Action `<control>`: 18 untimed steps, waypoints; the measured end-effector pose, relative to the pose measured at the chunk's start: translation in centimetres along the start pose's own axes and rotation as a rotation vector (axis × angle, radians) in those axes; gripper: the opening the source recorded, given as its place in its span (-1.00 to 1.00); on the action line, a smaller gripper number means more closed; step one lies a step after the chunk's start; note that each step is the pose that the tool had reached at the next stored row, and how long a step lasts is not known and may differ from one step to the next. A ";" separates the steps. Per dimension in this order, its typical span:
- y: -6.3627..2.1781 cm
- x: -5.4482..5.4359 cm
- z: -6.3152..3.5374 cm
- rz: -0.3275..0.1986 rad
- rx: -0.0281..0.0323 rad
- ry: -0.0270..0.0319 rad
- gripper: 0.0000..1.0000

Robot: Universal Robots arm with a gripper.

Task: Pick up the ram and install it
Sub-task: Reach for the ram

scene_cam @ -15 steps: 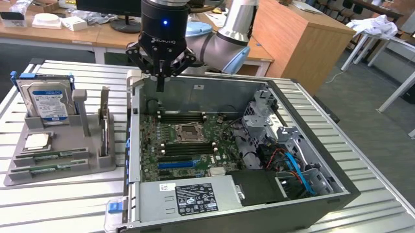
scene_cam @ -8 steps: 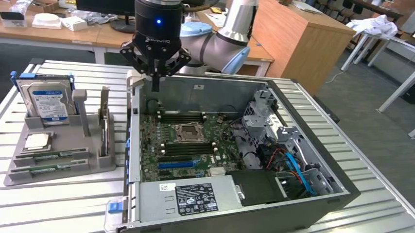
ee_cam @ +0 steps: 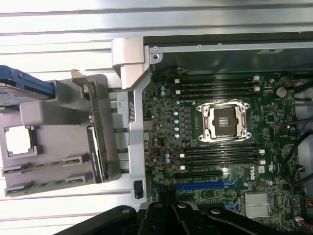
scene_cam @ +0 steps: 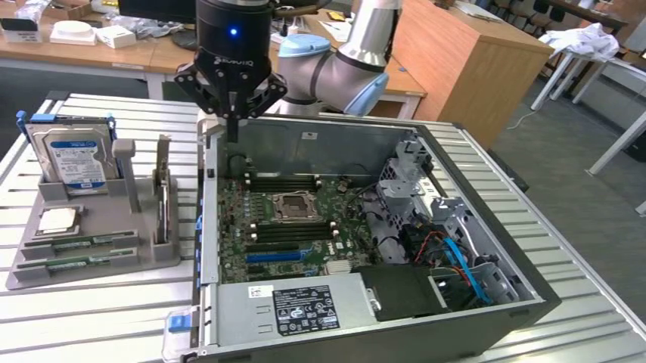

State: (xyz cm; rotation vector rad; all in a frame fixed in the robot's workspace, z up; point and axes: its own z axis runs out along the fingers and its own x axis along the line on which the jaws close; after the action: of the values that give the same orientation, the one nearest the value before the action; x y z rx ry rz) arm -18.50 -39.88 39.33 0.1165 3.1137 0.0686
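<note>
gripper [scene_cam: 234, 121] being held pressed together, empty, over computer case [scene_cam: 302, 147], far corner | ram [ee_cam: 92, 120] being carried on edge in grey holder [scene_cam: 151, 253] beside case, by surface [scene_cam: 101, 318] edge at the exterior view's left

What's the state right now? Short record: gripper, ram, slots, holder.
gripper: gripper shut, nothing seen in it, above the edge of the open computer case
ram: green ram stick lying in the grey holder, exterior view's left
slots: memory slots beside the processor socket look empty
holder also has: hard drive, processor chip
</note>
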 end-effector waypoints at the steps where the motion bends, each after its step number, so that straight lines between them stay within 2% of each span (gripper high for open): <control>1: -0.01 0.2 0.00 0.000 0.0000 0.0000 -0.80; 18: -0.21 2.8 -0.07 0.000 0.0000 0.0000 -0.80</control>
State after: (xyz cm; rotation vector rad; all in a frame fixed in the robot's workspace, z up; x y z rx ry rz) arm -21.35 -39.88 39.33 0.1167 3.1136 0.0687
